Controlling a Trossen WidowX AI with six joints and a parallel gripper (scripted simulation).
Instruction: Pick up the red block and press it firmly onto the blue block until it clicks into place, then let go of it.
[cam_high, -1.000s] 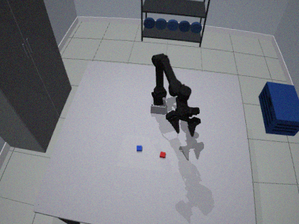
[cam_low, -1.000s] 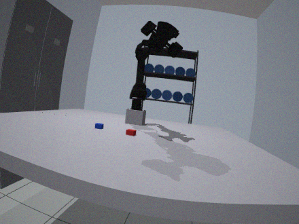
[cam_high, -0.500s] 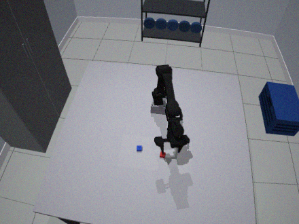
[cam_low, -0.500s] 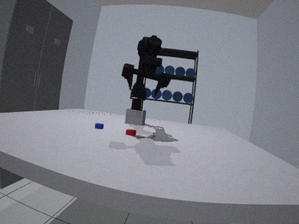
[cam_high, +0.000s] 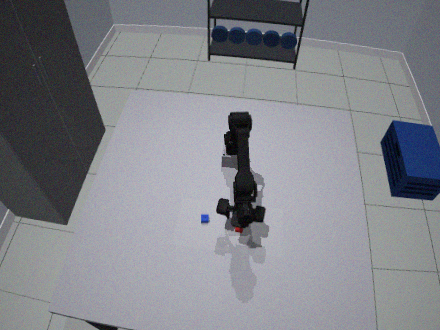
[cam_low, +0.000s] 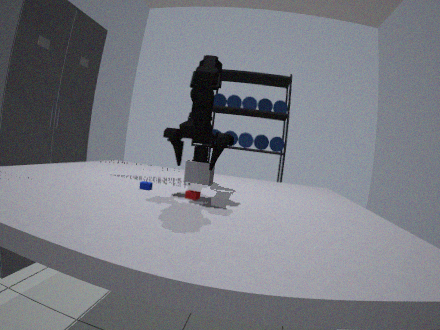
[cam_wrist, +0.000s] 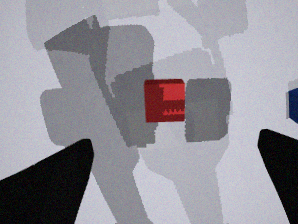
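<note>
Red block (cam_high: 239, 230) (cam_low: 192, 195) (cam_wrist: 164, 100), open jaws (cam_high: 243, 216) (cam_low: 195, 167) above, blue apart

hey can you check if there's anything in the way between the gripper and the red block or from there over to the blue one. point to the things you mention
Nothing visible stands between the open gripper (cam_high: 243, 212) (cam_low: 196, 165) (cam_wrist: 176, 140) and the red block (cam_high: 238, 230) (cam_low: 192, 195) (cam_wrist: 164, 101), or between that and the blue block (cam_high: 205, 218) (cam_low: 146, 185) (cam_wrist: 294, 105).

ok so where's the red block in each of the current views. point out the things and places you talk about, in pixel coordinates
Top: the red block (cam_high: 239, 230) (cam_low: 192, 195) (cam_wrist: 165, 101) is below centre, peeking out by the gripper (cam_high: 241, 215) (cam_low: 196, 166) (cam_wrist: 178, 144).
Exterior: below centre and slightly left, on the table under the open gripper.
Wrist: near the middle, slightly above the level of the fingertips.
Shared landmark: the blue block (cam_high: 205, 218) (cam_low: 146, 185) (cam_wrist: 293, 105), cut off at the right edge in the wrist view.
</note>
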